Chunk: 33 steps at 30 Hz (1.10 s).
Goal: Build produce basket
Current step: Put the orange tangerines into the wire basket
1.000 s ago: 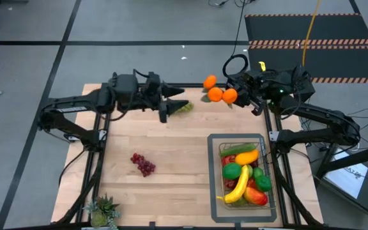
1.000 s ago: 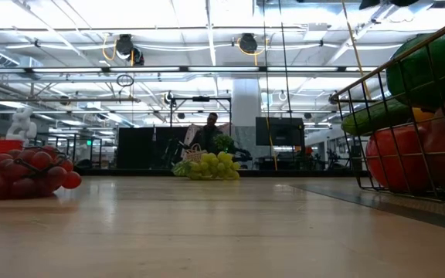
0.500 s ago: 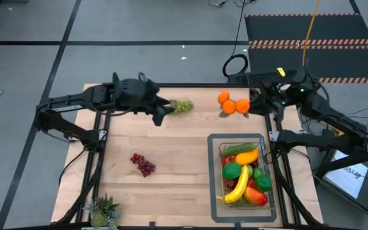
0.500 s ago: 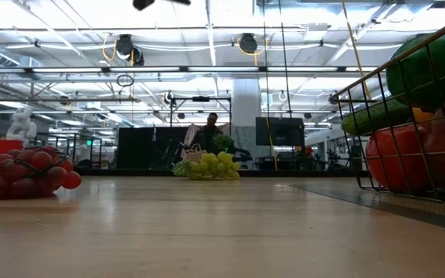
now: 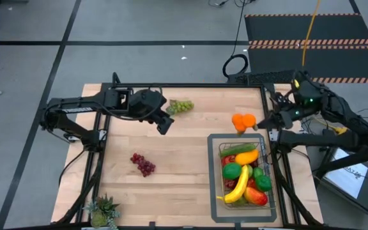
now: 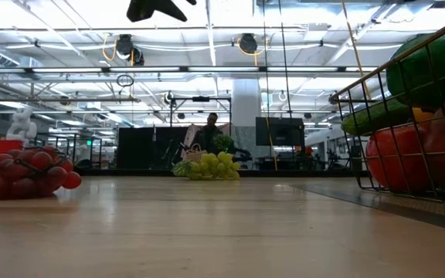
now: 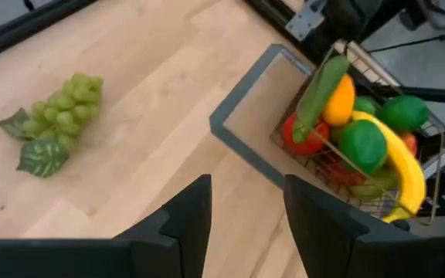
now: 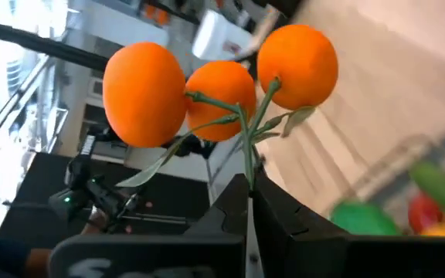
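The right hand [image 8: 247,202] is clamped on the thin green stem of a cluster of three round orange toy oranges [image 8: 221,81], carrying them in the air just beside the far end of the rectangular dark wire-mesh basket [image 5: 270,185], which sits on a flat grey tray [image 5: 213,172] on the pale wooden desk [image 5: 171,153]. This looks like the carry step; the next move calls for bringing the cluster over the basket's open top and parting the fingers so it drops among the fruit already inside. The left hand [image 7: 242,232], fingers apart and empty, hovers near the bunch of pale green toy grapes [image 5: 183,106], likely its next pick.

Only the right wrist view shows the pinch on the stem; the high view shows just the oranges by the basket. The low view shows a bunch of dark red toy grapes [image 6: 25,174] resting on the desk, well apart from the basket.
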### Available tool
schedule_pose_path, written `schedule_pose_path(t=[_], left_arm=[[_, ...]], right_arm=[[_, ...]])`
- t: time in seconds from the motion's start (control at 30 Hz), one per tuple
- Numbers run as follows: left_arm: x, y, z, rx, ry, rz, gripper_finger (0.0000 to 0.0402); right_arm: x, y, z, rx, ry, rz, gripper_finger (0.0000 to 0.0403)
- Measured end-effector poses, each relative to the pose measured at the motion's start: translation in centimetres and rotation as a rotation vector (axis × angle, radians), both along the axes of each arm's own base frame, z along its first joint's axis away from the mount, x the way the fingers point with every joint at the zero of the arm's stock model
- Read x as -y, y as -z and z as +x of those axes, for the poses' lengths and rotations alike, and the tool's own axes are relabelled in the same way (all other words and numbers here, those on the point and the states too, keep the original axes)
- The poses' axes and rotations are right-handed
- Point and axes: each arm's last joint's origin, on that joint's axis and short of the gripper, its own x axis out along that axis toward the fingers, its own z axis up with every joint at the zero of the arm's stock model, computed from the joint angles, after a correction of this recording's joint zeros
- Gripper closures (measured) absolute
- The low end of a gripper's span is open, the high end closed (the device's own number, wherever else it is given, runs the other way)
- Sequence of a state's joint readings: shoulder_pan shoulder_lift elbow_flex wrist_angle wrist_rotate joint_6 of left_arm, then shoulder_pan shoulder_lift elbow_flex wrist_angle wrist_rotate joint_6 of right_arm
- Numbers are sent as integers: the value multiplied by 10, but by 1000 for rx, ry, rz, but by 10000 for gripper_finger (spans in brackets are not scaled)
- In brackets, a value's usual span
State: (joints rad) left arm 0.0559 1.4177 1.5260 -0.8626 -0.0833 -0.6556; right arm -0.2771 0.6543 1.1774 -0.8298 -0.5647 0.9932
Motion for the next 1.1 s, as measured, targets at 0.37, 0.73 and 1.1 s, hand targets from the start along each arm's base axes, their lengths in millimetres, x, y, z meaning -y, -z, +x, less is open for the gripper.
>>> schedule_pose_path(t=[0.37,0.73,1.1], left_arm=[[5,1,2,-7,62,-19,249],[5,2,1,-13,91,-3,250],[13,2,1,-19,134,26,250]], right_arm=[[-21,19,1,-323,-72,186,403],[-60,40,41,-637,-233,184,403],[-85,53,27,-1057,-240,100,400]])
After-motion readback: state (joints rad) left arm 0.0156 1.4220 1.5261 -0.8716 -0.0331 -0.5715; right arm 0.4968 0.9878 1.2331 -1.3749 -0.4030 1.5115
